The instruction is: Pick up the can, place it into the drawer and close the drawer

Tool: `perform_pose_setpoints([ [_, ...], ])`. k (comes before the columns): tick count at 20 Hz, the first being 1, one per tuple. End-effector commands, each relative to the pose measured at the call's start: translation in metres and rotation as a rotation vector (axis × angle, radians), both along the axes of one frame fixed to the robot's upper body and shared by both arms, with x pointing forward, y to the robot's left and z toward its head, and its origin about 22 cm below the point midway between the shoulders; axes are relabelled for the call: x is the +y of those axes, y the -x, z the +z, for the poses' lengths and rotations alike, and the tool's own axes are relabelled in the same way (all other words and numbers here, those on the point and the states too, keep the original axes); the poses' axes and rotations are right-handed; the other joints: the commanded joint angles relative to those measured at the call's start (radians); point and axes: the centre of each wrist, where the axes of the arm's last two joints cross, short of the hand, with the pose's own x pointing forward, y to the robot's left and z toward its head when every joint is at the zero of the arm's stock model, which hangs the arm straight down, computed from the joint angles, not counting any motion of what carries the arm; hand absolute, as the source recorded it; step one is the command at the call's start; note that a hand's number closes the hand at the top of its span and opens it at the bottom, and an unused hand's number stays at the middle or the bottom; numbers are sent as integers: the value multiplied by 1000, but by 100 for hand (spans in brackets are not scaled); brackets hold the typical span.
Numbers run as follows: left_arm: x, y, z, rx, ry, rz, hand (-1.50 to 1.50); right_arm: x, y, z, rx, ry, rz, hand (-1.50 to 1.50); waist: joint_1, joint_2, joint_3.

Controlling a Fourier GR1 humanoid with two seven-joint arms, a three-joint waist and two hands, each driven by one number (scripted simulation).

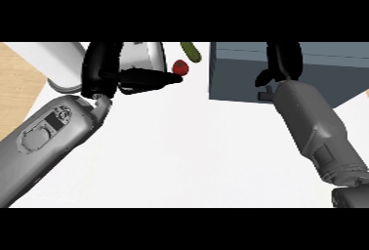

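Note:
My right hand (282, 62) reaches over the blue-grey drawer unit (238, 78) at the back right, its fingers stretched away from me past the picture's top. A small grey handle (265, 93) shows just beside its wrist. No can shows in that hand. My left hand (101, 68) stands at the back left, fingers up and thumb pointing right. A pale grey and white thing (143, 56) stands right behind it, between fingers and thumb. I cannot tell whether that is the can or whether the hand touches it.
A red item (181, 67) and a green item (190, 51) lie at the back centre. A white rounded object (57, 63) sits at the back left, with the wooden surface (16, 93) beyond the white counter (187, 146).

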Motion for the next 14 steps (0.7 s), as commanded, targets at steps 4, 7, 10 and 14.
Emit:
perform_pose_setpoints([
  [4,17,10,-6,-3,-9,-8,-150,25,-9,17,-50,-144,51,-150,22,5,4],
  [7,11,8,-4,1,1,-11,-150,26,-13,32,-86,-268,123,-150,20,12,8],
  [10,20,10,-9,8,-8,-1,-150,39,-16,40,-91,-358,156,-150,12,3,6],
  [14,16,15,-17,-2,10,11,-150,47,-18,47,-86,-510,221,-150,3,-2,5],
])
